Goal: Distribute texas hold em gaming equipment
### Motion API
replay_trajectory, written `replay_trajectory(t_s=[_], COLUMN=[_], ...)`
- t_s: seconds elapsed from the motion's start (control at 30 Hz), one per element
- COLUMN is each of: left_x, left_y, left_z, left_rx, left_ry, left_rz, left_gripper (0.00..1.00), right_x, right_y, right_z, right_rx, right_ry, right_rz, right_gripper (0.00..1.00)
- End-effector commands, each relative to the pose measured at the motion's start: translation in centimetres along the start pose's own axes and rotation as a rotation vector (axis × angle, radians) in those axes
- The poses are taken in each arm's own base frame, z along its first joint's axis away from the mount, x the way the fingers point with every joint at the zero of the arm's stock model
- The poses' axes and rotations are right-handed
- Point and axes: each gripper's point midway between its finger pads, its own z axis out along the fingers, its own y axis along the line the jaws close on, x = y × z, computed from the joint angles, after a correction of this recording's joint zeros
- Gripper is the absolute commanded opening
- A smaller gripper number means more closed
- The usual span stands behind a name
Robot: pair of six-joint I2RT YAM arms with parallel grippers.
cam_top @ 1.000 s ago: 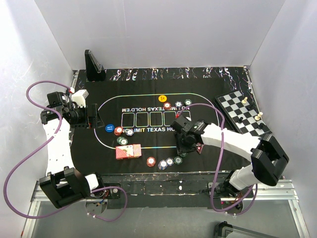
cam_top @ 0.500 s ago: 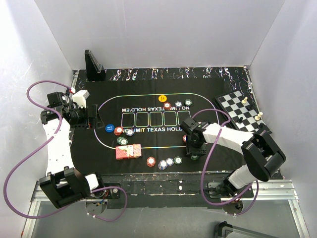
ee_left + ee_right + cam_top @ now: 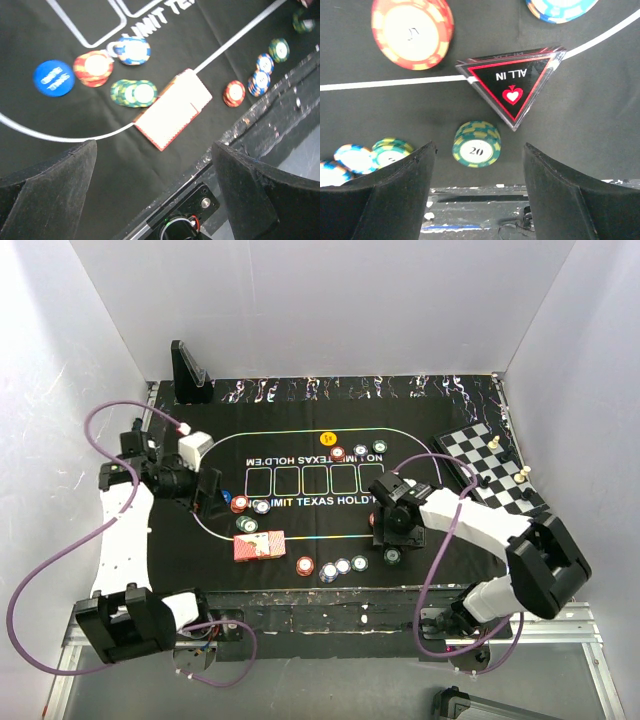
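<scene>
Only the right wrist view reads the "ALL IN" triangular marker (image 3: 512,90) beside a green chip (image 3: 476,144), at near right, between the right claw's (image 3: 388,538) wide, empty fingers. The left claw (image 3: 154,150), wide, has swung right toward the card deck (image 3: 172,107).

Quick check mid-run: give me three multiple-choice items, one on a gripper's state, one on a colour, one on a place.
1. The left gripper is: A shut on a chip; B open and empty; C hidden.
2. Border of the triangular marker: A blue; B yellow; C red.
3. The green 20 chip lies: A between the fingers of the right gripper; B on the marker; C held by the left gripper.
B: its fingers stand apart, nothing between. C: red edging frames ALL IN. A: the right wrist view shows it there.
</scene>
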Motion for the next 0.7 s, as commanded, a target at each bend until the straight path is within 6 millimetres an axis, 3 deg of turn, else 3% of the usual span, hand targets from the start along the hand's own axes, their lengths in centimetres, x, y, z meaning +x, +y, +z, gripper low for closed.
replay_trajectory(t_s=[0.0,0.13,0.3,0.67], left_x=[1.7,3.8,6.0,7.1], left_y=[-3.7,-4.9,-4.7,-5.4], left_z=[2.0,4.2,6.5,11.0], left_rx=[0.137,0.199,0.236,0.272], left_ry=[0.05,0.144,0.228,0.248], left_rz=[0.25,0.436,0.574,0.853], left_gripper=[1.0,1.0,1.0,1.0], right_x=[-2.9,-4.8,-6.1,-7.2], right_y=[1.4,3.1,4.7,5.6], right_z=[-4.6,-8.5,-11.4,-12.4], right_rx=[-0.093,-0.21,-0.336,-0.38], right_ry=[-0.117,-0.203,-0.292,-0.325], right_rz=[-0.002,-0.018,-0.043,-0.069], right_gripper=[0.77,0.78,0.79,0.79])
